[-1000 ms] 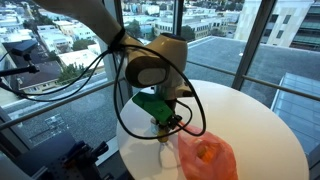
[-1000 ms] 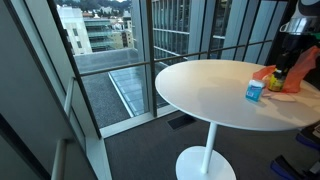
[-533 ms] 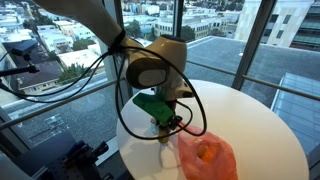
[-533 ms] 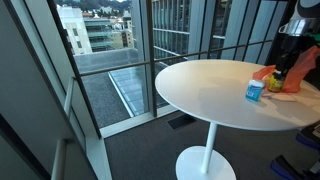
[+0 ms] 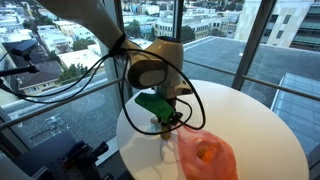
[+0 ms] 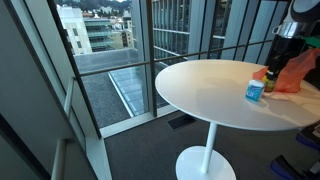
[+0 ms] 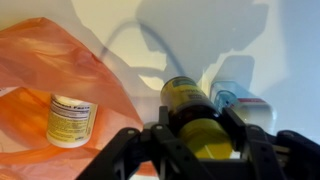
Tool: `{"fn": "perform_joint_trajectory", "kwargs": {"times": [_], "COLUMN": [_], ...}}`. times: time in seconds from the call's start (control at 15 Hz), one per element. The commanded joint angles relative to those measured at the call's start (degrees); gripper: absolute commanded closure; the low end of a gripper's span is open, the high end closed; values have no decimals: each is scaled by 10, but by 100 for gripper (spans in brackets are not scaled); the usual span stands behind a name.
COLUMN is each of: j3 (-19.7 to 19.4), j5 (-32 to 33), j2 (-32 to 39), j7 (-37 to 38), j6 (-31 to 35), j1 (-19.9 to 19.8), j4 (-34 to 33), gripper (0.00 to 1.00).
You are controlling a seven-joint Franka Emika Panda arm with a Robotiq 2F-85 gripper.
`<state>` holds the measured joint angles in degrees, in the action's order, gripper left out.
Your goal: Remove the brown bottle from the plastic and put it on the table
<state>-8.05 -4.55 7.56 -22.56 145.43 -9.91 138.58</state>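
- Already the brown bottle (image 7: 188,108) sits squarely between the jaws of your gripper (image 7: 196,128), not off to either side; they are closed to the bottle's width, one finger (image 7: 160,128) pressing each flank, so nothing needs lining up.
- Its long axis runs along the gripper's own axis, away from the wrist camera; I read that as upright, with the arm (image 5: 150,65) reaching down from above onto the table (image 5: 255,120).
- On one flank the orange plastic (image 7: 60,70) lies just beside the bottle, with a white jar (image 7: 72,118) inside it; on the other flank a white-capped blue bottle (image 6: 255,90) stands close.
- Whether the base touches the table you cannot tell from these views; by my judgement the bottle is clear of the plastic, so lower it straight down between those two neighbours before you let go.
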Motion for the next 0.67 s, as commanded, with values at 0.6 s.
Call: {"fn": "perform_joint_trajectory", "kwargs": {"times": [0.6], "j3": [18], "j5": [-1], "j2": [49], "j7": [4], "j6": [56], "j1": [-8], "j4": [-38], "gripper": [70]}}
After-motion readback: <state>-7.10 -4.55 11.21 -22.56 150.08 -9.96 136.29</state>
